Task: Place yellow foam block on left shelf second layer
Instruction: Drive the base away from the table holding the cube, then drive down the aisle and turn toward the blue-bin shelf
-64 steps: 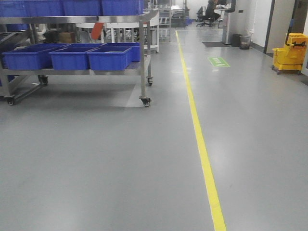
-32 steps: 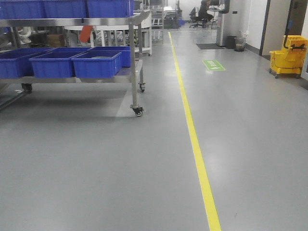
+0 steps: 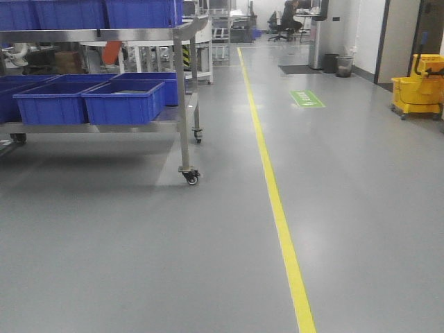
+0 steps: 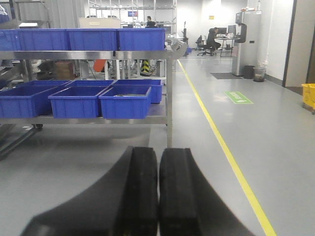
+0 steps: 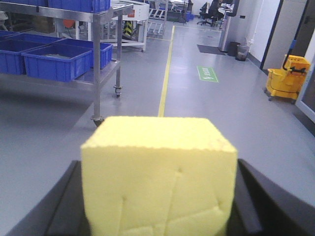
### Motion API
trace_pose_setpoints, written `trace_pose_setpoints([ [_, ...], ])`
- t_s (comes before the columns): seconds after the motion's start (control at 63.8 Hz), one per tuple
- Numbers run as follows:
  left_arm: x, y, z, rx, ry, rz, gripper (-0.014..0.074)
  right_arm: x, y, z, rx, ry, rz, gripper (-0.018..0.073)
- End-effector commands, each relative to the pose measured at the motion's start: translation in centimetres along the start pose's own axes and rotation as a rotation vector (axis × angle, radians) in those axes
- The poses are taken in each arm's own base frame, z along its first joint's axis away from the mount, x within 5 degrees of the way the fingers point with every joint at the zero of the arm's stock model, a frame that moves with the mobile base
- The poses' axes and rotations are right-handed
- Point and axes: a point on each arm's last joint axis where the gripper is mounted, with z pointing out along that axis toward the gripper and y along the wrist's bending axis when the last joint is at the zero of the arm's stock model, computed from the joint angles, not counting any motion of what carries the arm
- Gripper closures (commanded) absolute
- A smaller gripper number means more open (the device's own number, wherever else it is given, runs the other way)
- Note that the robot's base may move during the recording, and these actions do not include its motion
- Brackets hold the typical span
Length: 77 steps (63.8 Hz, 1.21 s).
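Note:
The yellow foam block [image 5: 160, 177] fills the lower half of the right wrist view, held between the two dark fingers [image 5: 251, 196] of my right gripper [image 5: 160, 196], which is shut on it. In the left wrist view my left gripper [image 4: 158, 191] is shut, its black pads pressed together with nothing between them. The steel shelf [image 3: 182, 83] on castors stands at the left in the front view, ahead of me; its lower layer [image 3: 142, 126] carries blue bins [image 3: 125, 103]. Neither gripper shows in the front view.
More blue bins [image 3: 139, 12] sit on the shelf's upper layer. A yellow floor line [image 3: 274, 187] runs down the aisle. A yellow mop bucket [image 3: 419, 89] stands at the right wall. A green floor sign [image 3: 306, 98], a waste bin [image 3: 344, 66] and a seated person [image 3: 286, 14] lie further off.
The front view has advanced and turned: the shelf has slid left and closer, its near castor now lower in the frame. The mop bucket has shifted toward the right edge.

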Motion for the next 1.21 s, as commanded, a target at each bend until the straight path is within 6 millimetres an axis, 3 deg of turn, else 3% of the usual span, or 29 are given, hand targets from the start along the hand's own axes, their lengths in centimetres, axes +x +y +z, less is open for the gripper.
trace_pose_setpoints([
  [0.0,0.05,0.0,-0.13,0.005,-0.074,-0.009,0.0472,-1.81,-0.09,-0.1,0.009,-0.114,-0.016,0.0095],
  [1.19,0.05,0.0,-0.13,0.005,-0.074,-0.009,0.0472,-1.81,-0.09,-0.1,0.009,-0.114,-0.016,0.0095],
])
